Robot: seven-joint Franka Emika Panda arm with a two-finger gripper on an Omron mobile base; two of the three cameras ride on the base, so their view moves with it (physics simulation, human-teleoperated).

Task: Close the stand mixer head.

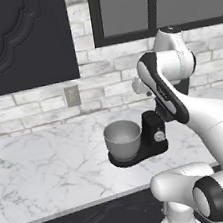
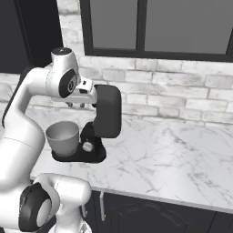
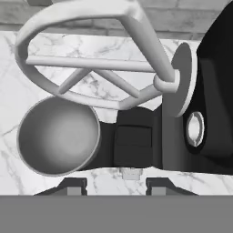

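Observation:
The stand mixer head [image 2: 108, 111] is matte black and tilted up, nearly upright on its hinge above the column [image 2: 91, 141]. In the hand view the head [image 3: 216, 86] runs down the right edge, with its silver wire whisk [image 3: 91, 63] jutting left just in front of the camera. The grey bowl [image 3: 57, 136] sits below it on the black base. My gripper [image 2: 75, 104] hangs open next to the head's whisk side, above the bowl [image 2: 63, 135]. Its fingertips [image 3: 73, 184] are spread with nothing between them. From the left base view my arm hides most of the head.
The mixer [image 1: 139, 145] stands on a white marble counter [image 1: 46, 168] near its front edge. A brick wall with an outlet [image 1: 72, 95] and a dark-framed window [image 2: 154, 27] lies behind. A dark upper cabinet [image 1: 19, 41] hangs at the left. The column carries a silver knob [image 3: 195, 129].

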